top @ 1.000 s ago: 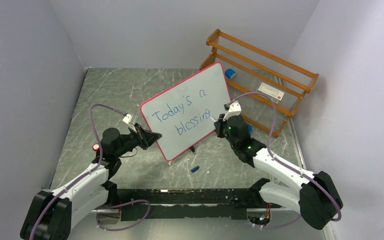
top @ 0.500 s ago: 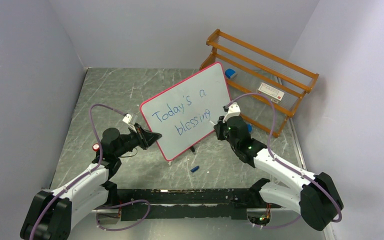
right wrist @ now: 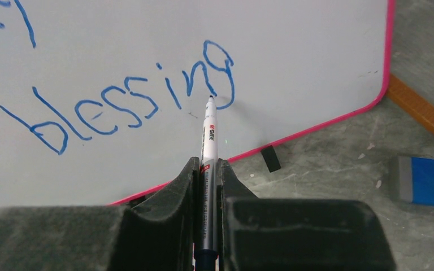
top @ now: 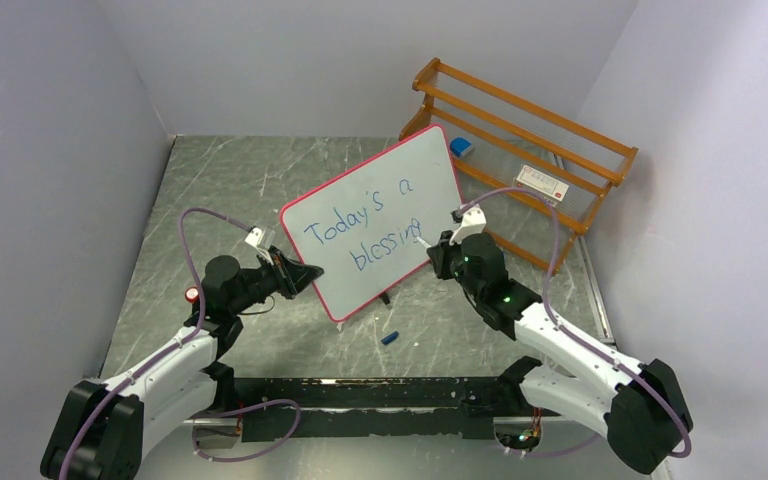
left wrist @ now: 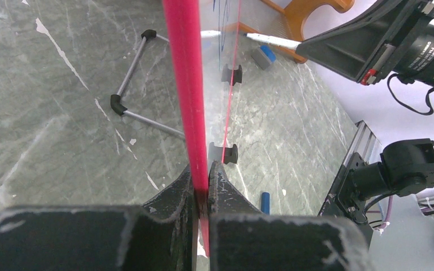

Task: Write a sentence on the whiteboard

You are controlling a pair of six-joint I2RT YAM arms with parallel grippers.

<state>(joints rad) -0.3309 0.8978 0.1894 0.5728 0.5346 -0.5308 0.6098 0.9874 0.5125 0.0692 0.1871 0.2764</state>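
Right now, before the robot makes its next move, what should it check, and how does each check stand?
1. Left gripper shut on the whiteboard's pink rim: ok.
2. Right gripper shut on the marker: ok.
3. Marker tip touching the board: cannot tell.
4. Sentence reads "Today's a blessing": ok.
5. Full stop after it: not ok, none visible.

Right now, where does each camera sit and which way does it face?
Top external: fixed above, behind the arms, looking down on the grey marbled table and white pink-rimmed whiteboard; both arms, left gripper and right gripper show.
Left wrist: on the left arm, looking along the whiteboard's pink edge; its fingers clamp it.
Right wrist: on the right arm, facing the blue handwritten sentence; its fingers pinch a white marker.
Shared: all see the whiteboard.
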